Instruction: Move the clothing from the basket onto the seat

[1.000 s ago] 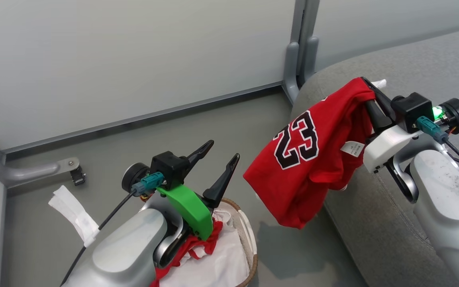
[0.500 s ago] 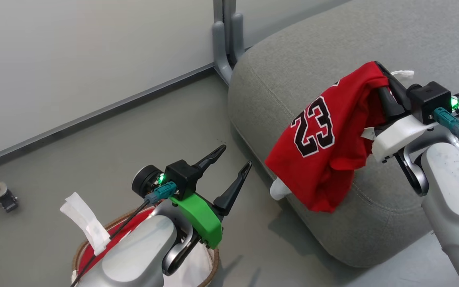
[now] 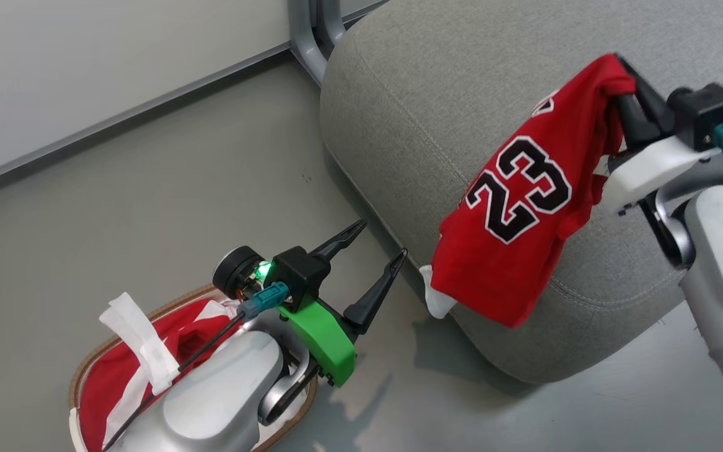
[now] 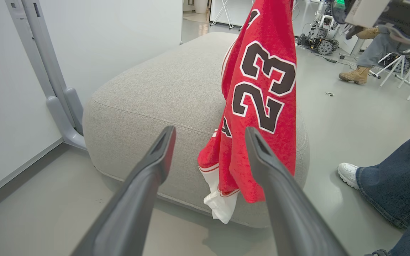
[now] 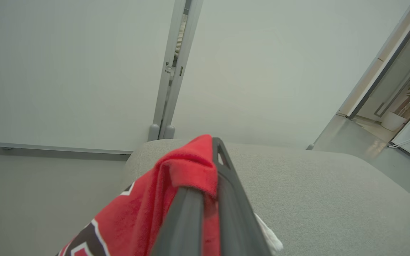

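The right gripper (image 3: 624, 72) has its two long dark fingers pressed together on the top of a red basketball shirt (image 3: 524, 251). The shirt hangs down from the fingers in a long fold. Big black numbers with white edges on it read "23". In the left wrist view a bit of a black letter shows under the numbers, but the word is too hidden to read. A white end of lining (image 3: 433, 301) pokes out at the bottom of the shirt.

The shirt hangs over the near rounded edge of the big grey cloth seat (image 3: 430, 94). Its low end dangles in front of the seat's side, above the grey floor (image 3: 148, 188). I cannot tell if it touches the seat. Most of the seat's flat top is open behind the shirt.

The left gripper (image 3: 381, 238) has its fingers wide apart and holds nothing. It points at the seat's near edge, just beside the hanging shirt.

The small white basket with a brown woven rim (image 3: 95, 355) sits on the floor under the left arm. A second red and white garment (image 3: 110, 376) lies inside it. A strip of open floor runs between the basket and the seat.

A grey metal post (image 3: 311, 37) stands at the seat's far corner by the pale wall. In the left wrist view a leg in blue jeans with a white shoe (image 4: 349, 174) is on the floor to the right of the seat.
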Available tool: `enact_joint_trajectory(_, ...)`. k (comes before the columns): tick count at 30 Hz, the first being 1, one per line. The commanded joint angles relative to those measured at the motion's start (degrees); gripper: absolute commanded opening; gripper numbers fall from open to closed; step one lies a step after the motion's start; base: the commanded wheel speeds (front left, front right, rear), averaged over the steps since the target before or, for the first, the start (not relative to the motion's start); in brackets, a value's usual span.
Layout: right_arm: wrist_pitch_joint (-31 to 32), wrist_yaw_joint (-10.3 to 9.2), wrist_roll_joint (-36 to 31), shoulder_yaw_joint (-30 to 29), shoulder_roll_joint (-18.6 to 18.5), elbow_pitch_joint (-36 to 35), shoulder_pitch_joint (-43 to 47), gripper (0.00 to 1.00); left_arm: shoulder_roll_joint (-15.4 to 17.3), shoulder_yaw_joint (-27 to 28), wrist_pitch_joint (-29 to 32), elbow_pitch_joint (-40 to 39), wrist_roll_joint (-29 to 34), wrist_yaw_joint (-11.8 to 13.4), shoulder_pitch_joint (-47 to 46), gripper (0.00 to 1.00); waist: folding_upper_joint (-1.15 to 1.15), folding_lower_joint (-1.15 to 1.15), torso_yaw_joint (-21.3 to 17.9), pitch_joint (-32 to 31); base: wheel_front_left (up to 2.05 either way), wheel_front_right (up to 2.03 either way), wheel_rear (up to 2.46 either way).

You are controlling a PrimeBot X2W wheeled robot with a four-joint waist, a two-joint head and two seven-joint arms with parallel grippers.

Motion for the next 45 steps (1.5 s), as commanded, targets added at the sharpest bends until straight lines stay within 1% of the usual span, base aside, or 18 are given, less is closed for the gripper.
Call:
enact_joint_trajectory(1, 0.6, -0.08, 1.0, 0.0, -0.7, 0.1, -2.6, 0.0, 0.7, 0.0, 0.1, -0.5, 0.4, 0.2, -1.2, 1.0, -0.01, 0.0, 1.8, 2.5, 0.0, 0.0, 0.0)
enact_joint_trajectory(8, 5.0, -0.08, 4.7, 0.2, -4.4, 2.7, -15.8, 0.0, 2.3, -0.4, 1.5, -4.4, 2.9, 2.1, -3.3, 1.0, -0.01, 0.0, 5.3, 7.6, 0.0, 0.0, 0.0)
enact_joint_trajectory(10, 6.2, -0.08, 4.9, -0.6, -7.3, 4.2, -21.2, 0.0, 2.9, -0.4, 2.3, -6.3, 3.3, 2.8, -4.1, 1.0, -0.01, 0.0, 6.7, 9.6, 0.0, 0.0, 0.0)
enact_joint_trajectory(12, 6.7, -0.08, 5.2, -2.4, -9.3, 5.1, -25.3, 0.0, 3.2, -0.4, 3.1, -8.1, 3.4, 3.4, -4.5, 1.0, -0.01, 0.0, 8.1, 11.4, 0.0, 0.0, 0.0)
enact_joint_trajectory(13, 6.9, -0.07, 4.8, -2.8, -9.9, 5.4, -26.5, 0.0, 3.3, -0.3, 3.2, -8.7, 3.4, 3.5, -4.6, 1.0, -0.01, 0.0, 8.6, 12.0, 0.0, 0.0, 0.0)
enact_joint_trajectory(16, 8.0, -0.08, 3.8, -6.2, -13.9, 6.8, -33.6, 0.0, 3.9, -0.3, 4.3, -11.6, 4.4, 4.5, -6.0, 1.0, -0.01, 0.0, 11.0, 15.3, 0.0, 0.0, 0.0)
enact_joint_trajectory(20, 9.4, -0.08, 1.2, -9.8, -18.2, 8.5, -39.5, 0.0, 5.0, -0.2, 5.3, -14.8, 5.8, 5.4, -7.5, 1.0, -0.01, 0.0, 13.3, 19.5, 0.0, 0.0, 0.0)
enact_joint_trajectory(23, 9.8, -0.07, -1.1, -12.3, -20.5, 10.8, -42.1, 0.0, 5.8, -0.4, 6.4, -16.9, 7.2, 5.9, -9.1, 1.0, -0.01, 0.0, 14.6, 22.8, 0.0, 0.0, 0.0)
enact_joint_trajectory(27, 7.8, -0.08, -3.5, -17.6, -21.5, 15.2, -40.8, 0.0, 6.3, -0.4, 7.1, -19.2, 7.7, 5.9, -10.4, 1.0, -0.01, 0.0, 16.7, 26.1, 0.0, 0.0, 0.0)
enact_joint_trajectory(29, 5.5, -0.08, -5.5, -19.9, -21.4, 17.5, -38.8, 0.0, 6.4, -0.5, 7.2, -19.8, 8.0, 5.6, -11.0, 1.0, -0.01, 0.0, 17.6, 27.4, 0.0, 0.0, 0.0)
enact_joint_trajectory(33, 1.2, -0.07, -9.0, -23.4, -17.7, 22.0, -34.8, 0.0, 6.6, -0.3, 7.4, -20.1, 8.0, 6.1, -11.5, 1.0, -0.01, 0.0, 18.2, 29.4, 0.0, 0.0, 0.0)
enact_joint_trajectory(37, -1.3, -0.08, -10.9, -23.7, -12.9, 26.5, -31.6, 0.0, 7.0, -0.3, 7.5, -20.4, 8.1, 6.4, -11.7, 1.0, -0.01, 0.0, 18.0, 30.5, 0.0, 0.0, 0.0)
enact_joint_trajectory(42, -2.7, -0.08, -10.8, -22.8, -8.4, 31.3, -28.4, 0.0, 7.5, -0.4, 7.4, -20.1, 7.9, 6.6, -11.3, 1.0, -0.01, 0.0, 17.4, 30.7, 0.0, 0.0, 0.0)
enact_joint_trajectory(44, -3.1, -0.08, -9.8, -22.8, -7.1, 32.5, -27.4, 0.27, 7.6, -0.4, 7.3, -20.1, 7.7, 6.7, -11.0, 1.0, -0.01, 0.0, 17.1, 30.6, 0.0, 0.0, 0.0)
enact_joint_trajectory(45, -3.3, -0.08, -9.7, -22.4, -6.8, 32.9, -26.9, 0.82, 7.7, -0.4, 7.4, -20.1, 7.6, 6.7, -10.9, 1.0, -0.01, 0.0, 17.0, 30.5, 0.0, 0.0, 0.0)
